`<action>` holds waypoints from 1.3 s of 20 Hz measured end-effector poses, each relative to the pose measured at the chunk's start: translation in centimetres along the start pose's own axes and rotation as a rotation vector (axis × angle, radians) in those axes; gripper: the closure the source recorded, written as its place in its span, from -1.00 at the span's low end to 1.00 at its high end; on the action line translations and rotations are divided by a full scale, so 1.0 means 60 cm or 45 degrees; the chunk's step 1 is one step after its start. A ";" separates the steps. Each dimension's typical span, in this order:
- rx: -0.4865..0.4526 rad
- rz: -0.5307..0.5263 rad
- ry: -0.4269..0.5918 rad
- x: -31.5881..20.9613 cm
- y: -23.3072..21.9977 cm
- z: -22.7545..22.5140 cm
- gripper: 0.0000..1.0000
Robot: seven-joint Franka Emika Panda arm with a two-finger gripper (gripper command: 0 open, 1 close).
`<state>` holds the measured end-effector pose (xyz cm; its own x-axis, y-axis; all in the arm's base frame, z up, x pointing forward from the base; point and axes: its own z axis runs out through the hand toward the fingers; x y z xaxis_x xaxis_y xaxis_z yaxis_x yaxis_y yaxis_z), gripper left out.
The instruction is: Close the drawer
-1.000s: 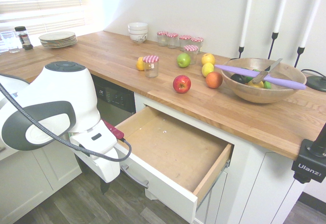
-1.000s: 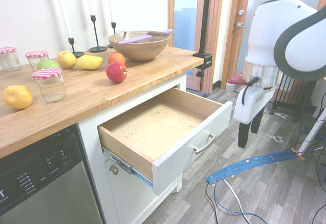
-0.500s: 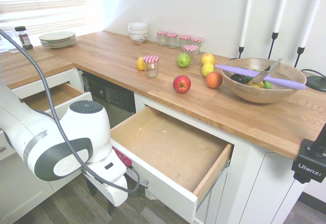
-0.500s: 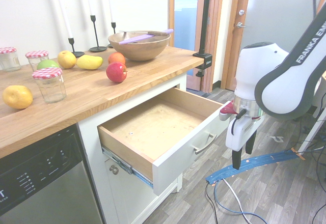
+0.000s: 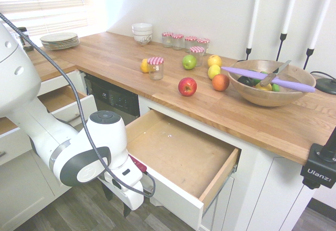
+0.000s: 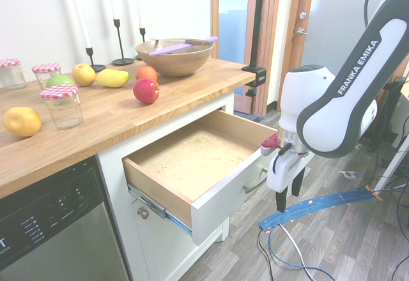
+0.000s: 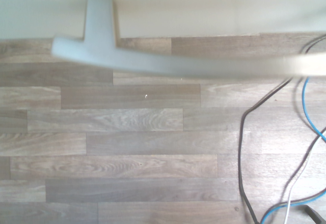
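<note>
The drawer (image 6: 192,156) stands pulled far out under the wooden counter, its light plywood box empty (image 5: 178,152). Its white front panel (image 6: 233,195) faces my gripper (image 6: 289,193), which hangs pointing down just in front of the panel, right beside the curved silver handle (image 6: 254,183). The dark fingers (image 6: 281,199) are apart, open, with nothing between them. In the first exterior view the gripper (image 5: 119,202) covers the handle. The wrist view shows the handle (image 7: 178,65) as a blurred silver bar, close, across the white panel (image 7: 204,5) and the plank floor.
A narrower drawer (image 5: 63,100) is also open at the left, behind the arm. A dishwasher (image 5: 118,100) sits beside the wide drawer. The counter (image 5: 252,121) carries apples, jars, a wooden bowl (image 5: 273,84) with a purple knife, and candlesticks.
The arm has come down and swung in toward the drawer's front, from well clear of it to right beside the handle. The fingers stayed open and the drawer has not moved.
</note>
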<state>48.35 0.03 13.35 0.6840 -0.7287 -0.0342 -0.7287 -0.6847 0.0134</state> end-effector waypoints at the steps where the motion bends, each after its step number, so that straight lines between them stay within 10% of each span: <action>1: 0.000 -0.001 -0.002 0.002 -0.001 0.003 1.00; 26: 0.094 0.005 0.099 0.086 -0.075 0.029 1.00</action>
<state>55.12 -0.62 11.39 0.6794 -0.7325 0.0433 -0.7301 -0.6807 -0.0605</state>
